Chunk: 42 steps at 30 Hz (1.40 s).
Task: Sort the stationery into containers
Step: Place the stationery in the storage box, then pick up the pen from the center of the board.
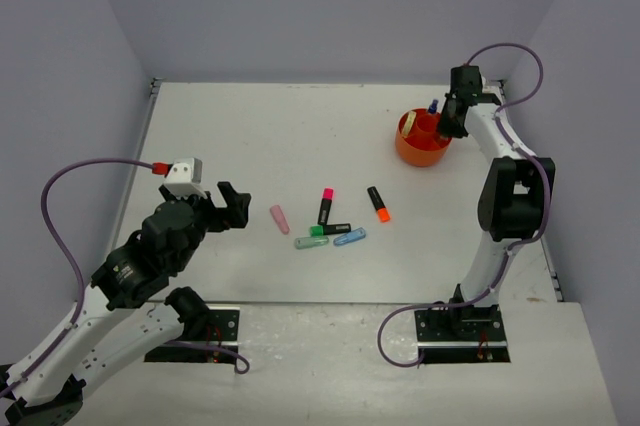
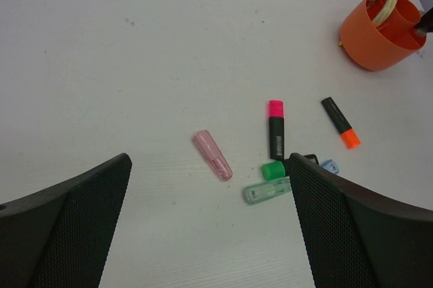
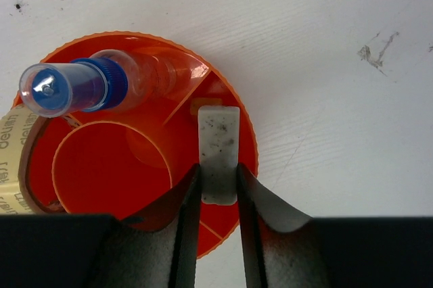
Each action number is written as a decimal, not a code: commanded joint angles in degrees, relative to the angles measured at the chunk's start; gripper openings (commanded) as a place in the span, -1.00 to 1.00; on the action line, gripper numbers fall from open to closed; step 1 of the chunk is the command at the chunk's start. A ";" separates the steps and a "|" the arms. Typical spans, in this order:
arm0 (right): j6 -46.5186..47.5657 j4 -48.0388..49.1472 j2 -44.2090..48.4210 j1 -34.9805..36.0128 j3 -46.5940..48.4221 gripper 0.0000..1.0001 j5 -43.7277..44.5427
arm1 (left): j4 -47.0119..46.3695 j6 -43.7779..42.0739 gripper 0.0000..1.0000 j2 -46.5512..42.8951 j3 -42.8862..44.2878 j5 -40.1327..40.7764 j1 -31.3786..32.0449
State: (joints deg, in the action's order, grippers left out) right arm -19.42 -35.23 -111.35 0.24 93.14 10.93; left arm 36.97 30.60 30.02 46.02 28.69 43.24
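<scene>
The pale eraser [image 3: 218, 146] is clamped in the right gripper [image 3: 218, 178], pinched across its narrow sides at the near end, over a wedge compartment of the orange tub [image 1: 418, 153]. We judge it light, rubbery and grippy, so a mild squeeze across the width should do. The left gripper [image 1: 228, 204] gapes wide, holding nothing, above the desk [image 1: 300, 126] near a pink capsule-shaped piece [image 2: 212, 155].

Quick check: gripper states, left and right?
Left gripper: open, holding nothing.
Right gripper: closed on a whitish eraser over the orange tub.
</scene>
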 commanded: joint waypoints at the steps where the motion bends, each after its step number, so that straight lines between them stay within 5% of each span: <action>1: 0.48 -0.63 0.71 0.11 2.31 -0.35 -0.82 | -2.43 -1.59 1.00 -0.35 -0.76 -0.83 0.05; 12: 0.70 -3.00 6.46 0.88 2.52 -0.19 -0.31 | -2.43 -1.59 1.00 -0.58 -0.84 -0.83 0.00; 23: 0.98 2.70 30.60 26.76 -17.87 0.02 -0.20 | -2.15 -1.33 1.00 -0.24 -0.74 0.23 0.00; 30: -0.44 3.86 27.55 30.87 -27.37 -0.01 -1.52 | -1.99 -1.33 1.00 1.52 -0.58 0.14 0.00; 42: -1.92 2.74 17.72 33.15 -29.35 -0.03 1.05 | -1.95 -1.15 1.00 0.92 -0.67 0.33 0.00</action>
State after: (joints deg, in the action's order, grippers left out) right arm -19.75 -32.57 -92.08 32.29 63.16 9.52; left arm 36.97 30.39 31.22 46.02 28.71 43.24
